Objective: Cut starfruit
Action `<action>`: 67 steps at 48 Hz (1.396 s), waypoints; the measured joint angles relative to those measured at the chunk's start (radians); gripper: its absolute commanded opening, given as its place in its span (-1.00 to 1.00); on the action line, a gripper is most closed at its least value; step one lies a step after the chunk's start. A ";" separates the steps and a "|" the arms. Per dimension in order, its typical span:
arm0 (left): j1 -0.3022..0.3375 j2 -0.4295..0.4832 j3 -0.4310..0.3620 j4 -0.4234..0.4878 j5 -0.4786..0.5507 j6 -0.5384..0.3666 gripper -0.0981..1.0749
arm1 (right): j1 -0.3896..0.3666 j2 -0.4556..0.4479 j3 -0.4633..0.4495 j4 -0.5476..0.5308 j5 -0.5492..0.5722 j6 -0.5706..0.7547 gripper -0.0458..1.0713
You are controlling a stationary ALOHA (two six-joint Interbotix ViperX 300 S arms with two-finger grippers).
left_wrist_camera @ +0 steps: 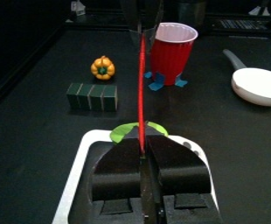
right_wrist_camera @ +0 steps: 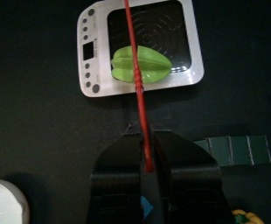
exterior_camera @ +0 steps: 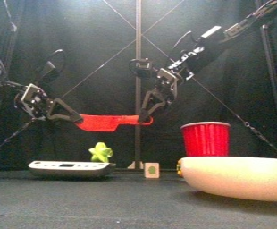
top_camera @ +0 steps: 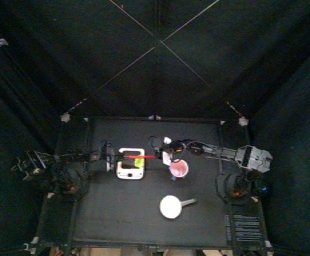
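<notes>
Starfruit (exterior_camera: 100,152) sits on white kitchen scale, bench left-centre. Left fingers (exterior_camera: 60,111) and right fingers (exterior_camera: 146,111) each pinch one end of red blade (exterior_camera: 105,120), held level above fruit, likely to pass it from one arm to the other.

I see the black table (top_camera: 104,195) with several things on it. The white kitchen scale lies left of the middle, flat on the surface. Just right of it stands a red cup (exterior_camera: 205,139), upright. Nearer the front edge sits a white pan (exterior_camera: 241,176). In the left wrist view I also make out a dark green block (left_wrist_camera: 96,95) and a small orange pepper (left_wrist_camera: 101,67) near it, both on the table.
</notes>
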 measured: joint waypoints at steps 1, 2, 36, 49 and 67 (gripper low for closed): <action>0.000 0.006 -0.002 0.000 0.000 0.000 -0.32 | -0.002 0.000 0.002 0.000 0.000 0.000 -0.32; 0.000 0.011 -0.003 0.000 0.000 0.000 -0.32 | 0.000 0.000 0.003 0.000 0.000 -0.002 -0.32; -0.002 0.084 -0.025 0.003 0.006 0.003 -0.32 | 0.009 0.000 0.035 0.000 -0.006 0.000 -0.32; -0.002 0.084 -0.025 0.003 0.012 0.003 -0.32 | 0.011 0.002 0.035 -0.002 -0.009 0.000 -0.32; -0.003 0.097 -0.025 0.003 0.015 0.003 -0.32 | 0.017 0.012 0.035 -0.006 -0.012 0.000 -0.32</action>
